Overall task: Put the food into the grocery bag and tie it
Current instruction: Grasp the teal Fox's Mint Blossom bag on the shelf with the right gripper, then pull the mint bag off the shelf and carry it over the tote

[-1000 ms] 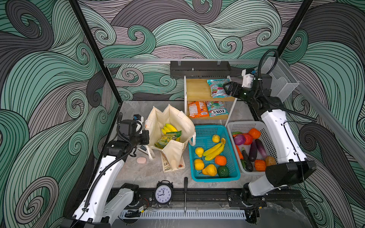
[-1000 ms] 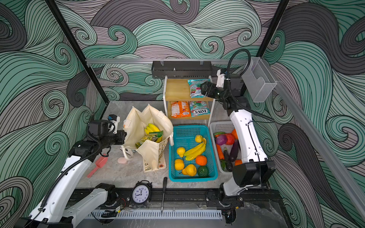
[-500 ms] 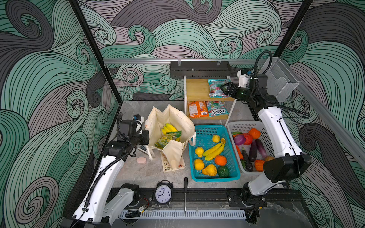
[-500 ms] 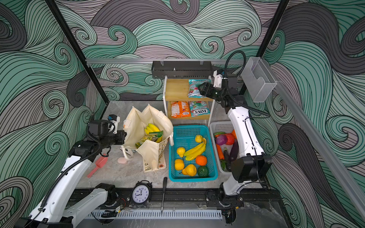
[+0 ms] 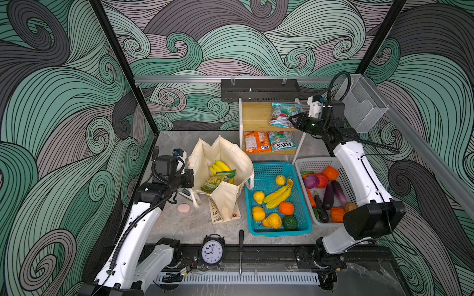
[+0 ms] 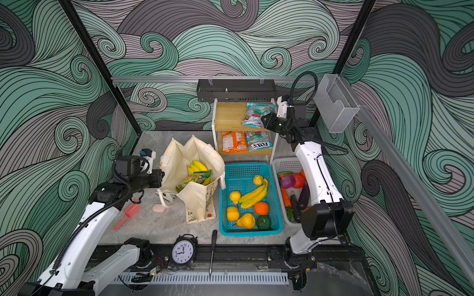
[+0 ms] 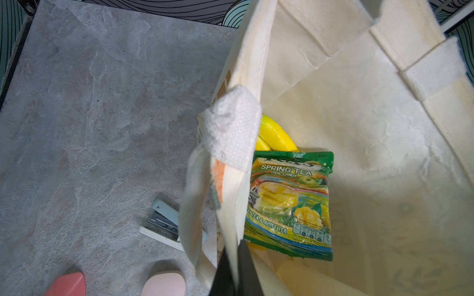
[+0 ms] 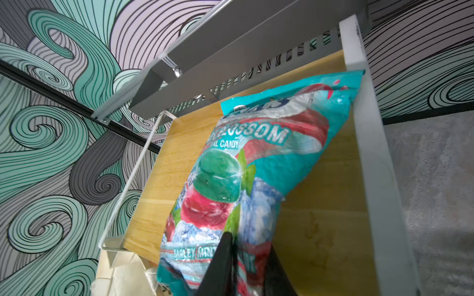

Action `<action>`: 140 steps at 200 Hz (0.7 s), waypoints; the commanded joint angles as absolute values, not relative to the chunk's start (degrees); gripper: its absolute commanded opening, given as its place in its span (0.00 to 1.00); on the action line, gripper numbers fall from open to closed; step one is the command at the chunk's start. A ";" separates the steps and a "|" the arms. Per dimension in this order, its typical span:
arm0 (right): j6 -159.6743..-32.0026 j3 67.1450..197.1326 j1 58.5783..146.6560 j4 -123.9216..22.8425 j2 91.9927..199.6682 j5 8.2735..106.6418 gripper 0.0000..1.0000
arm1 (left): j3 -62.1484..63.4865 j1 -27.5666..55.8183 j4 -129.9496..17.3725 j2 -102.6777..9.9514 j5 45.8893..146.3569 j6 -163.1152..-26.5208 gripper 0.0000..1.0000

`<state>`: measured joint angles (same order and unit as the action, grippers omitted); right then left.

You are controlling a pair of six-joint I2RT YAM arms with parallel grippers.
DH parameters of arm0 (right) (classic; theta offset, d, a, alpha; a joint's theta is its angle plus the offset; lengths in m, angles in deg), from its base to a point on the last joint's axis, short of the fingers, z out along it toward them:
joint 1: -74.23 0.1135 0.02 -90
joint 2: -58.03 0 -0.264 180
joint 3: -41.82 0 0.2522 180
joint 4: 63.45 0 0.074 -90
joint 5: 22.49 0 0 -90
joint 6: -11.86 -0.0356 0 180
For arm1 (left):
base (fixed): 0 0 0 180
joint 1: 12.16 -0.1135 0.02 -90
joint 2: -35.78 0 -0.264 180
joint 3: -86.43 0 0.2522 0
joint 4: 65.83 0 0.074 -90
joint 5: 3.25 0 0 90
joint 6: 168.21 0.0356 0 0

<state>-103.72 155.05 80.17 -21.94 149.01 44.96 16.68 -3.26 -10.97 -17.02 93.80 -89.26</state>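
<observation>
Glossy crinkled candy packet (image 8: 256, 179), soft canvas bag (image 7: 359, 123)

Grocery bag (image 5: 225, 156) stands wide open, cream canvas sagging, a white rope handle (image 5: 250, 180) drooping off its side. Down inside: the yellow banana bunch (image 5: 221, 166), with the green-yellow candy packet (image 7: 289, 202) lying partly over it. The teal-red candy packet (image 5: 283, 114) lies label-up at the right end of the top wooden shelf (image 5: 255, 115). Purple onion (image 5: 310, 181) and orange carrot (image 5: 309, 198) sit in the white basket (image 5: 320, 164).
</observation>
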 commanded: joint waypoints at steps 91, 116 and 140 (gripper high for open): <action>-105.42 153.69 81.46 -25.91 141.17 41.98 0.00 | 16.94 -3.55 -8.70 -17.26 94.84 -88.60 0.00; -104.44 155.15 84.01 -24.71 139.86 40.98 0.00 | 16.88 -3.48 -8.49 -17.26 94.73 -88.62 0.00; -102.61 156.08 88.03 -23.28 137.77 42.51 0.00 | 16.94 -3.54 -8.63 -17.22 94.66 -88.66 0.00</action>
